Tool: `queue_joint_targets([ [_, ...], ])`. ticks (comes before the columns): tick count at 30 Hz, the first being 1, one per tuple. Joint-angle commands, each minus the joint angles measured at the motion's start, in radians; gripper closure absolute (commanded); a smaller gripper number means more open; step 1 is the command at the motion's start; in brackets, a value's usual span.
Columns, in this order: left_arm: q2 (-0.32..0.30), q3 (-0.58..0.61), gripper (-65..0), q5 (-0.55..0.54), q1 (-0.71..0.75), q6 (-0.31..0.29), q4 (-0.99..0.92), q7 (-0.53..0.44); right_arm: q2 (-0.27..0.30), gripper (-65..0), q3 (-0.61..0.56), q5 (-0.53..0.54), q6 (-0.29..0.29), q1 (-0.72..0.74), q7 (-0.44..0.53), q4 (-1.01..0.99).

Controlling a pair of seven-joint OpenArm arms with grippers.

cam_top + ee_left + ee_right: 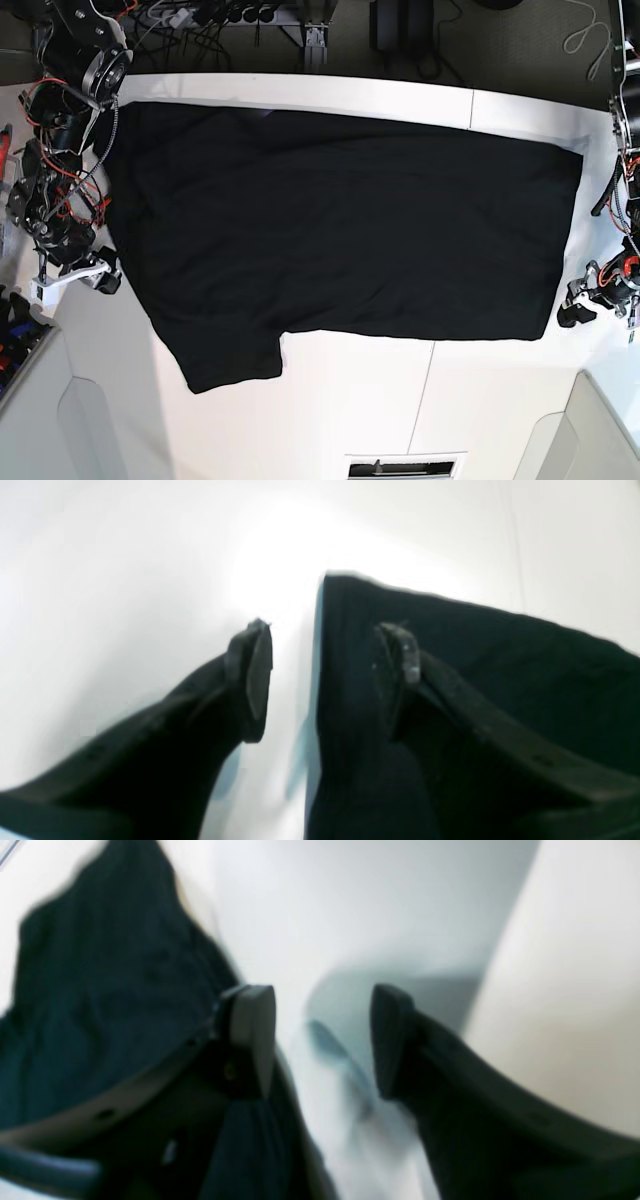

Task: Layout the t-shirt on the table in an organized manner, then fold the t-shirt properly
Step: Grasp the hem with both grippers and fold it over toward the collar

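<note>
Two open, empty grippers, left gripper (320, 672) and right gripper (322, 1040), flank one t-shirt (340, 230) spread on one table (350, 420).

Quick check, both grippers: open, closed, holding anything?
Left gripper: jaws open, holding nothing, straddling the edge of the large black cloth t-shirt.
Right gripper: jaws open, holding nothing, over the white table beside the shirt.

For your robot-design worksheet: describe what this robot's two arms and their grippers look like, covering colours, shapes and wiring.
Both arms are black, skeletal frames wrapped in exposed red and orange wires, with white bracket parts. The left gripper has two long, curved black fingers ending in flat dark pads. The right gripper has the same shape, with both pads looking dark.
</note>
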Motion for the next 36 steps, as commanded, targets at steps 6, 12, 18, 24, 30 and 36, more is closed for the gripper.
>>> queue_joint_targets([
  [6,0.05,-0.004,-34.2,0.069,-0.039,0.032,-0.025,-0.043,0.011,-30.8,0.0,0.024,0.004,0.03,-0.005,0.01],
  [12,0.073,-0.004,-34.2,0.136,-0.006,0.114,-0.026,-0.116,0.011,-30.8,-0.001,0.043,0.004,0.031,-0.03,0.01],
  [18,0.073,-0.004,-34.2,0.143,-0.01,0.131,-0.026,-0.128,0.011,-30.8,-0.027,0.088,0.009,0.033,-0.03,0.01],
  [24,0.085,-0.004,-34.1,0.153,-0.01,0.131,-0.026,-0.134,0.001,-30.8,-0.097,0.116,0.023,0.033,-0.034,0.01],
  [30,0.12,-0.004,-33.9,0.19,-0.009,0.161,-0.029,-0.134,-0.046,-30.8,-0.151,0.101,0.023,0.032,-0.032,0.01],
  [36,0.145,-0.004,-21.0,0.214,-0.01,0.161,-0.029,-0.134,-0.076,-30.8,-0.151,0.098,0.026,0.032,-0.03,0.01],
])
